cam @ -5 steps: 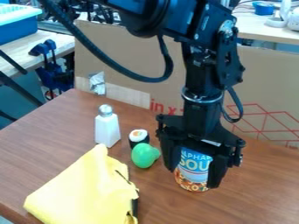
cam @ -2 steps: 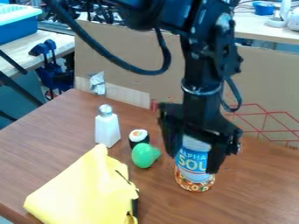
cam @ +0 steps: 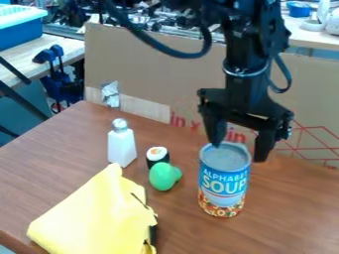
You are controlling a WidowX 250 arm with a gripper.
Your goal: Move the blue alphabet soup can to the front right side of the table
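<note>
On the brown table [cam: 291,218], clock positions are read from the can in the camera view. The black gripper [cam: 240,151] hangs fingers-down at 12 to 1 o'clock, its fingers apart and clamping nothing; this orientation probably suits the can's upright stance. The yellow cloth [cam: 92,213] lies bunched at 8 o'clock. The soup can [cam: 224,181] stands on its base, the table bearing its weight, rim towards the gripper. The white shaker [cam: 122,149] stands upright at 10 o'clock. The green object [cam: 163,176], at 9 o'clock, is the nearest side obstruction. The sushi piece [cam: 157,156] sits just behind it.
</note>
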